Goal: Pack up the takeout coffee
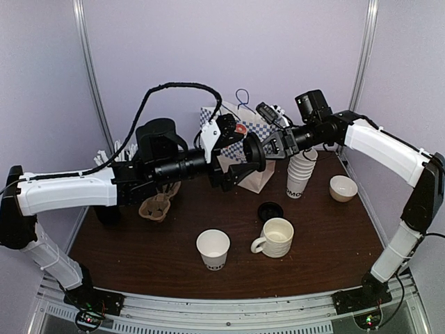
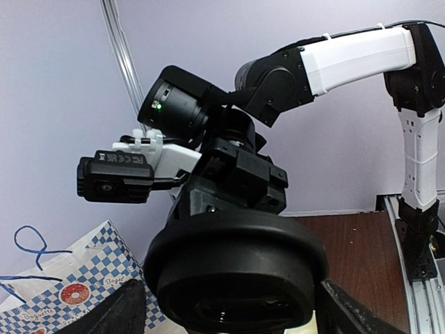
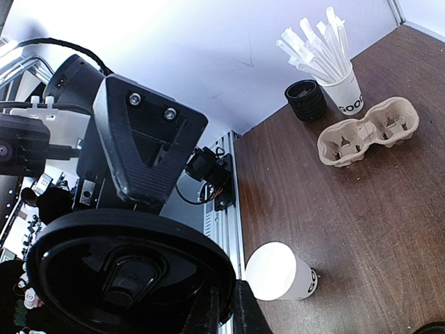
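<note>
Above brown table (image 1: 139,261), lilac walls (image 1: 278,42): right gripper (image 1: 263,149) pinches black lid (image 1: 252,154), left gripper (image 1: 235,154) wide around it. Paper cup (image 1: 213,248), mug (image 1: 277,236) toward lower edge; open wood lower left.

Glossy plastic lid (image 3: 132,278), matt paper cup (image 1: 213,248), smooth wooden table (image 1: 139,264).

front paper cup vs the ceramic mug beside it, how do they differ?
The paper cup has no handle, while the mug has one, on the side facing the paper cup. The paper cup carries black lettering near its base; the mug is plain. The paper cup narrows toward its base, while the mug looks squatter and wider. Both are white, upright and lidless, and they stand apart on the table.
</note>
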Tool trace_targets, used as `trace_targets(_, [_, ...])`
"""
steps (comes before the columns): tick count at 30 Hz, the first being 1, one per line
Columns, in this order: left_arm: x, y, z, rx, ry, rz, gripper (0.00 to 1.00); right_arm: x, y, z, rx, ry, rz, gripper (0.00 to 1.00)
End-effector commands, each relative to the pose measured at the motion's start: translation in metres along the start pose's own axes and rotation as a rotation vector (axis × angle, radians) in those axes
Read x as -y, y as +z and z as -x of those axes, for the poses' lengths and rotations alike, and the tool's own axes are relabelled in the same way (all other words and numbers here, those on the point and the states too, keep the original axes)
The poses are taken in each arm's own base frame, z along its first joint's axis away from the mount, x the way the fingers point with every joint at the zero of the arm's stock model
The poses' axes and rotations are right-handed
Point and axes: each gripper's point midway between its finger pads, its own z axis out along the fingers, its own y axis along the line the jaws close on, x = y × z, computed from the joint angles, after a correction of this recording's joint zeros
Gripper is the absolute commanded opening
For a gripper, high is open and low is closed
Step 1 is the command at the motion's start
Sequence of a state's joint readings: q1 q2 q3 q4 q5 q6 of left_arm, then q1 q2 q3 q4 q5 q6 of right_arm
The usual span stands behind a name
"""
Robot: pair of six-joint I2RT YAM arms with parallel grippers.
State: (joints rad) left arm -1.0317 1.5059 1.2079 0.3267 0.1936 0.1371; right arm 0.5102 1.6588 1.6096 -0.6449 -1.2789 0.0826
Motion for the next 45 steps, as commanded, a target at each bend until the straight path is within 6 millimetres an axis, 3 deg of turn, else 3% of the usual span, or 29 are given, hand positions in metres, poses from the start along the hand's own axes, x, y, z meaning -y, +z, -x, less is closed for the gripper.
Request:
trace_targets(1, [-0.003, 0.005, 0.017, 0.049, -0.003, 0.009, 0.86, -0.017, -0.004, 0.003, 0.015, -0.042, 0.022, 0.05])
trace_targets(12, [-0.004, 0.006, 0.011, 0.039, -0.021, 0.025, 0.88, -0.026, -0.004, 0.007, 0.032, -0.035, 0.092, 0.06])
trace_targets(25, [-0.001, 0.009, 0.008, 0.028, -0.028, 0.002, 0.76, -0.018, -0.003, 0.002, 0.027, -0.032, 0.054, 0.06])
trace_targets(31, [-0.001, 0.004, 0.01, 0.004, -0.043, -0.003, 0.74, -0.01, -0.006, -0.005, 0.01, -0.017, 0.016, 0.33])
trace_targets(35, [0.0, -0.013, 0.006, -0.118, -0.027, -0.014, 0.74, 0.001, -0.035, -0.014, 0.009, -0.021, -0.059, 0.54])
trace_targets(40, [0.017, -0.052, -0.014, -0.388, -0.004, -0.125, 0.74, 0.034, -0.083, -0.038, -0.024, -0.027, -0.3, 0.55])
trace_targets(45, [0.038, -0.094, -0.044, -0.653, -0.076, -0.235, 0.74, 0.06, -0.097, -0.069, -0.104, -0.101, -0.502, 0.55])
